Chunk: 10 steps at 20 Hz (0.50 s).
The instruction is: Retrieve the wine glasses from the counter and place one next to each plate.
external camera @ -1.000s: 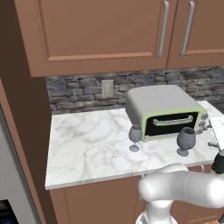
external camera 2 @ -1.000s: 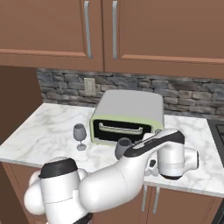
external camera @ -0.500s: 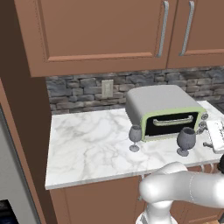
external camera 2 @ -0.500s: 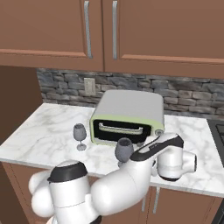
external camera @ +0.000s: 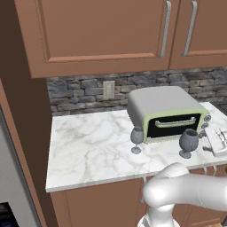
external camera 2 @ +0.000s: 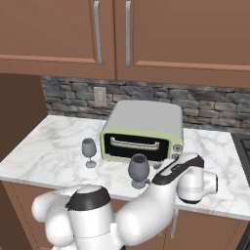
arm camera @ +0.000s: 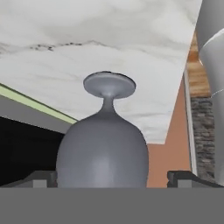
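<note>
Two grey-blue wine glasses stand upright on the marble counter (external camera: 88, 146) in front of a toaster oven. The left glass (external camera: 137, 139) (external camera 2: 89, 151) stands alone. Beside the right glass (external camera: 188, 142) (external camera 2: 138, 170) is my hand (external camera: 217, 141) (external camera 2: 188, 178), at bowl height. In the hand view, which is rolled over, this glass (arm camera: 103, 148) appears upside down and close. Its bowl lies just ahead of my two finger tips, and my gripper (arm camera: 111, 178) is open, not yet around it. The plates are out of view.
A grey toaster oven (external camera: 166, 113) (external camera 2: 144, 129) with a green-trimmed door stands right behind both glasses. Brown wall cabinets (external camera: 111, 31) hang above the stone backsplash (external camera: 80, 93). A dark cooktop edge (external camera 2: 243, 146) lies at the counter's right end.
My hand has come lower and closer, to bowl height beside the right glass. The arm's elbow has swung along with it. Both glasses stand where they were.
</note>
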Tool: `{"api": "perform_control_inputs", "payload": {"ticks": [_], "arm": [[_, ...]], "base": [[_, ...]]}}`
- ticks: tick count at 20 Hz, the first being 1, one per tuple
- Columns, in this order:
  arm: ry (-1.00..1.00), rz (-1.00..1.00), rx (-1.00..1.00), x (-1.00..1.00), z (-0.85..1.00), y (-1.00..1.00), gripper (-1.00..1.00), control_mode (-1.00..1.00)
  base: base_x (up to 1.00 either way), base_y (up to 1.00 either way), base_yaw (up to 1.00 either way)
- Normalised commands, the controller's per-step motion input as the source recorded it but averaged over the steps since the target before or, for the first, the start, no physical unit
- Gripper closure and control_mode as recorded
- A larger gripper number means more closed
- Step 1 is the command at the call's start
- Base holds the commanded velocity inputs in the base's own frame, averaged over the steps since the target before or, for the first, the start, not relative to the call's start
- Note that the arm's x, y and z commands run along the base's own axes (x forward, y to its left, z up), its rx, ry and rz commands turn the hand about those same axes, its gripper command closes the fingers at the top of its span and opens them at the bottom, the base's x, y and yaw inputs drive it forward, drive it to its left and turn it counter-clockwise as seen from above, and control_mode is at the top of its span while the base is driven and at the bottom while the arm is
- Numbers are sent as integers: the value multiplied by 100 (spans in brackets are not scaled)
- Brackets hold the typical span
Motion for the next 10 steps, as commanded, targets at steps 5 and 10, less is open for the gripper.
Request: {"api": "perform_control_inputs", "payload": {"ticks": [5,10], "arm": [[6,0,1,0,-25,-6,-100,-100],[1,-1,0,0,-24,0,-100,-100]], "base": [[0,0,0],[0,0,0]]}}
